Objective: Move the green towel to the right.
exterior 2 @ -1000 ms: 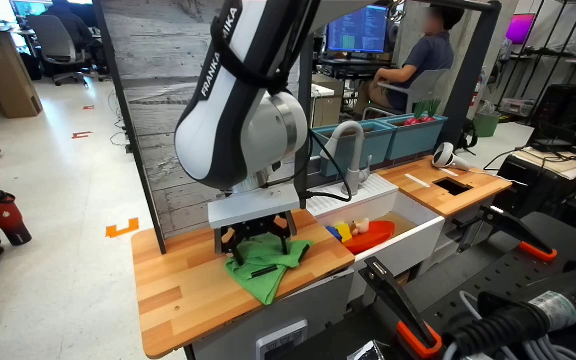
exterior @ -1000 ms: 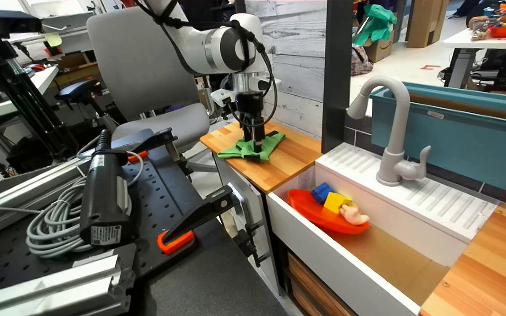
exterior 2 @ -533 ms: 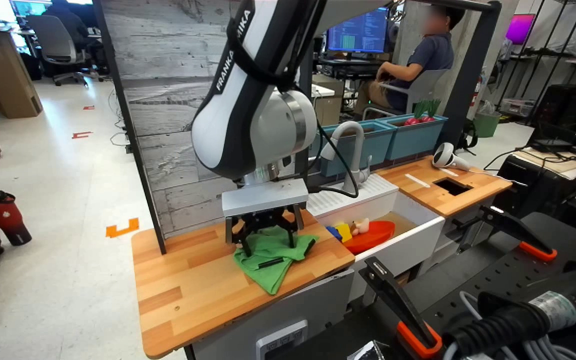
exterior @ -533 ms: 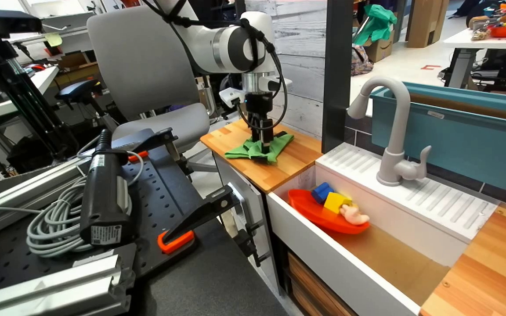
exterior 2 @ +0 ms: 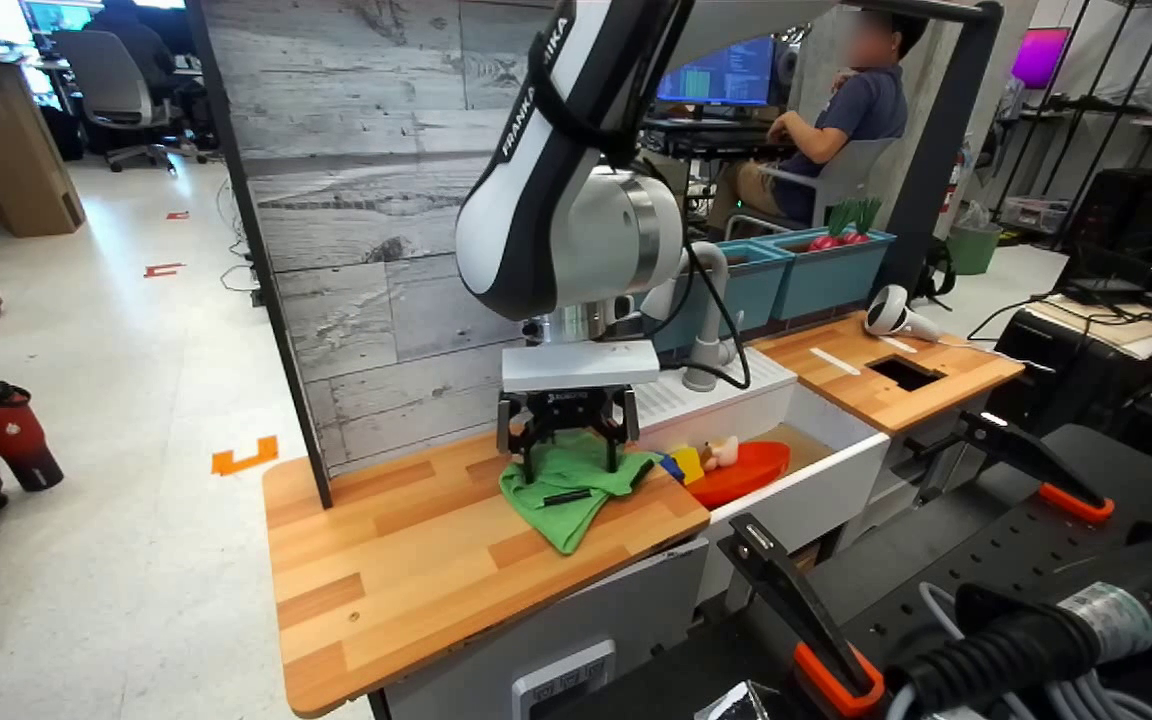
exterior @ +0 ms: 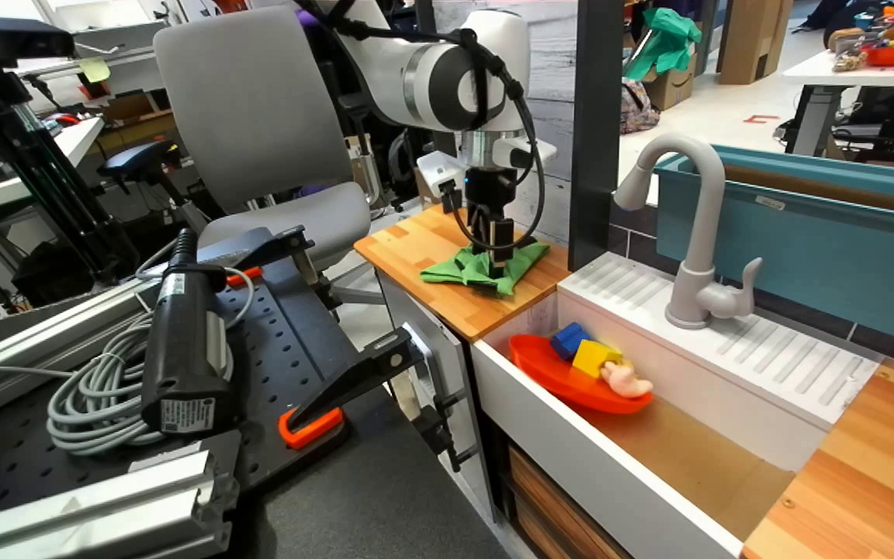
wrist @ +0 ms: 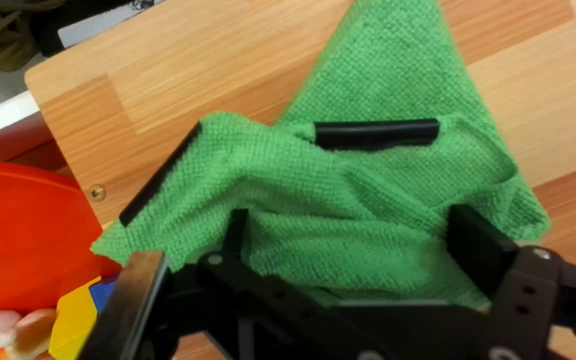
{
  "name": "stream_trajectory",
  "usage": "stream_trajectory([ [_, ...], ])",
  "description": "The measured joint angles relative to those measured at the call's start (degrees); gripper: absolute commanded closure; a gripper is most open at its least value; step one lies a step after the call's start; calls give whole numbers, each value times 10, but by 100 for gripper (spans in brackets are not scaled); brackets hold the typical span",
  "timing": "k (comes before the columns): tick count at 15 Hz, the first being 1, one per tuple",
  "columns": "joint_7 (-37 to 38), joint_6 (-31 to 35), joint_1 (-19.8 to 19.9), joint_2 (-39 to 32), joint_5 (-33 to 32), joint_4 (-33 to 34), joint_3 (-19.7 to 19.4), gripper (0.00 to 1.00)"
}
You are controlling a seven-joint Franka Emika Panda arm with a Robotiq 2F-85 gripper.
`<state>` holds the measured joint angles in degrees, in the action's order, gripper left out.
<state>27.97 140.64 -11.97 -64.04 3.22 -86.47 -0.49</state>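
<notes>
The green towel (exterior 2: 561, 522) lies crumpled on the left wooden counter (exterior 2: 416, 540), close to the sink side. It also shows in an exterior view (exterior: 451, 272) and in the wrist view (wrist: 393, 75), with two black strips on it. My gripper (exterior 2: 570, 474) points straight down over the towel. Its two fingers are spread wide and their tips touch the cloth, with towel lying between them. In the wrist view the gripper (wrist: 350, 212) shows a wide gap between the fingers. The gripper also shows in an exterior view (exterior: 487, 262). The exact contact under the fingertips is hidden.
The sink (exterior: 695, 481) beside the counter holds a red dish (exterior: 548, 376) with a blue block, a yellow block (exterior: 594, 359) and a pinkish toy. A grey faucet (exterior: 699, 233) stands behind it. A wood-pattern wall panel (exterior 2: 356, 300) rises behind the towel.
The gripper and the towel have slid together along the counter toward the sink, rightward in both exterior views. The fingers have stayed spread and the cloth has kept nearly the same shape.
</notes>
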Motion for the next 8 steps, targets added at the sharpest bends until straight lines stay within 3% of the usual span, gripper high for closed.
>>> stream_trajectory([
  [8,-38,38,27,8,25,-24,9,0],
])
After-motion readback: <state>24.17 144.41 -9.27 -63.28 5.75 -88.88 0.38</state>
